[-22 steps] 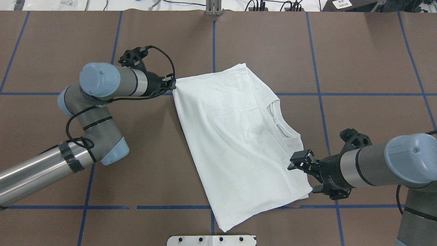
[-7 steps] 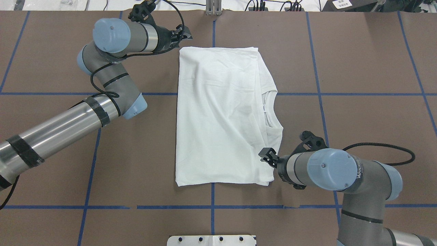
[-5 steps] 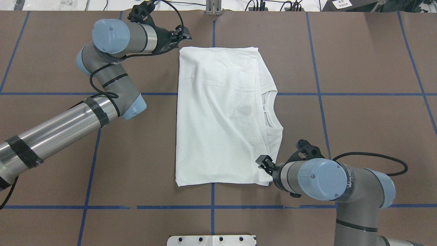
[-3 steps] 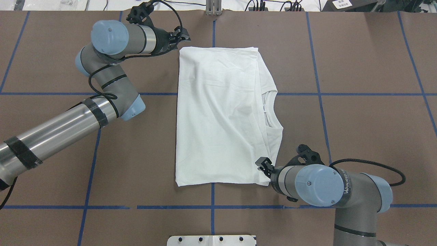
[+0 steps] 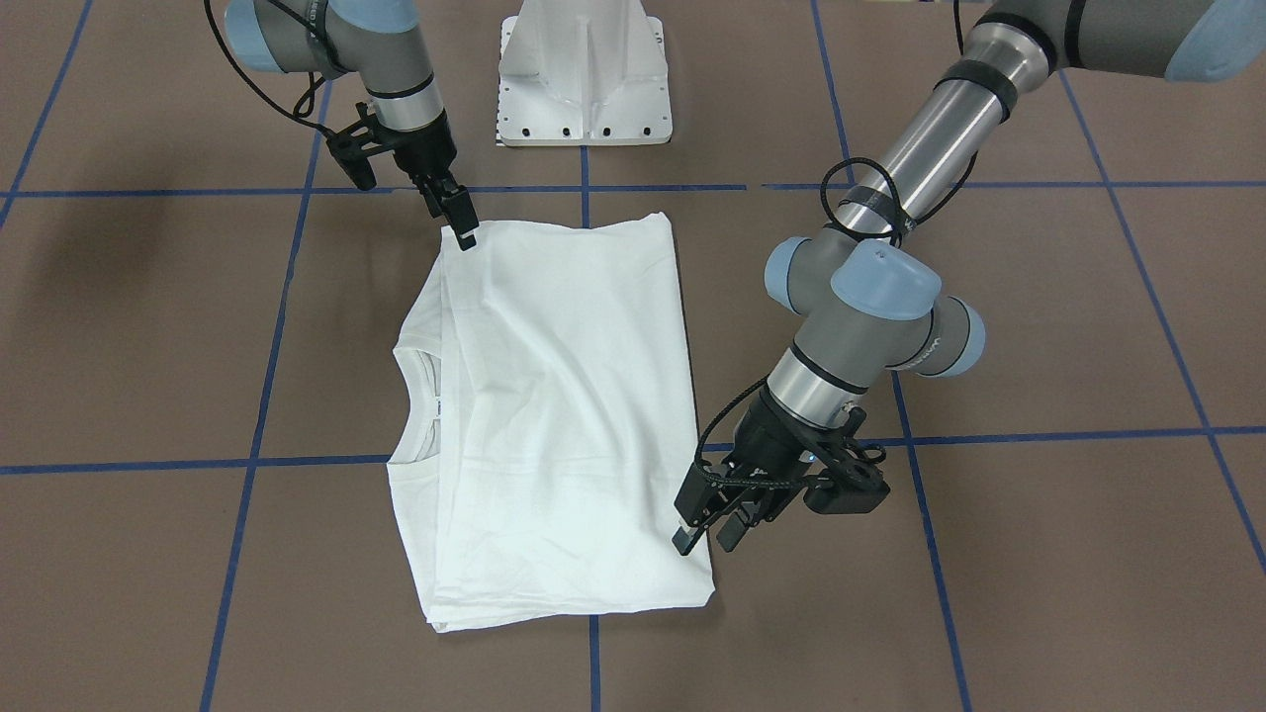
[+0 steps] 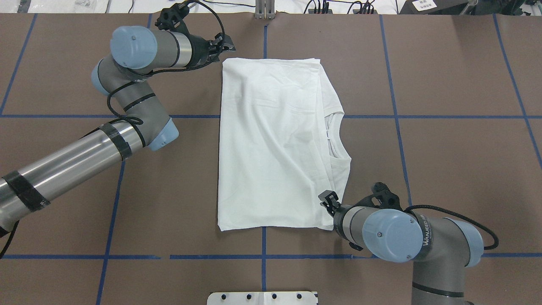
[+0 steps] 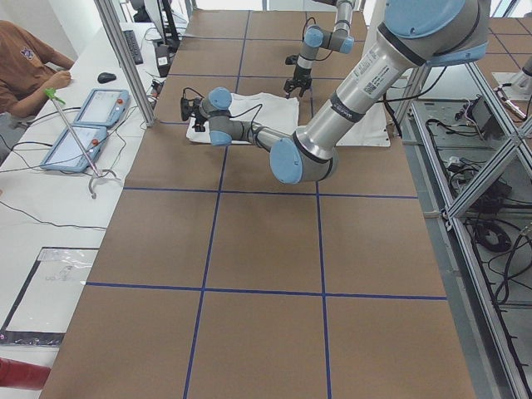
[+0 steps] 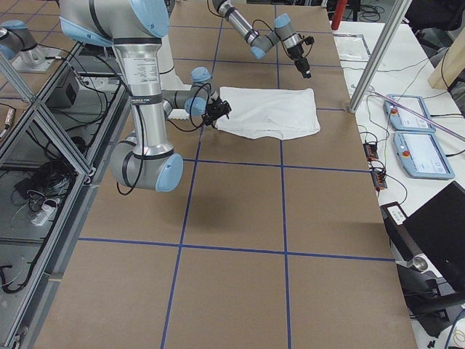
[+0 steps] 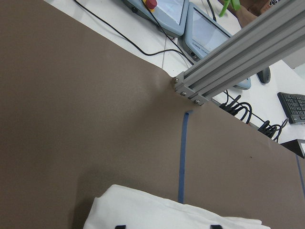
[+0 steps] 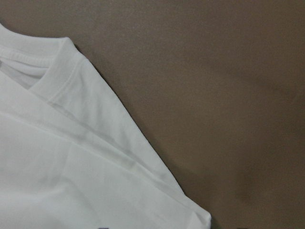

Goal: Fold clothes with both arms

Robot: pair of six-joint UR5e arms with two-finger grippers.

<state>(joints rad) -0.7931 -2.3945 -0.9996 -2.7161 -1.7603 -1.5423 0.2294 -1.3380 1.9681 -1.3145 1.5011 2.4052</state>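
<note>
T-shirt (image 6: 271,144) lies flat mid-surface, folded to a long rectangle. Left hand (image 5: 707,534) is wide and empty at its corner. Right hand (image 5: 463,235): spread unclear. I judge one cross-fold remains.

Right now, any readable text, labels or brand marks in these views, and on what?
"WANJEE…": right arm, grey joint housing, overhead view; ending unclear.
Sticker on left arm: blurred, unreadable.
White label beyond the table's far edge: too small.
Collar tag on T-shirt: too small; no print shows.
</note>
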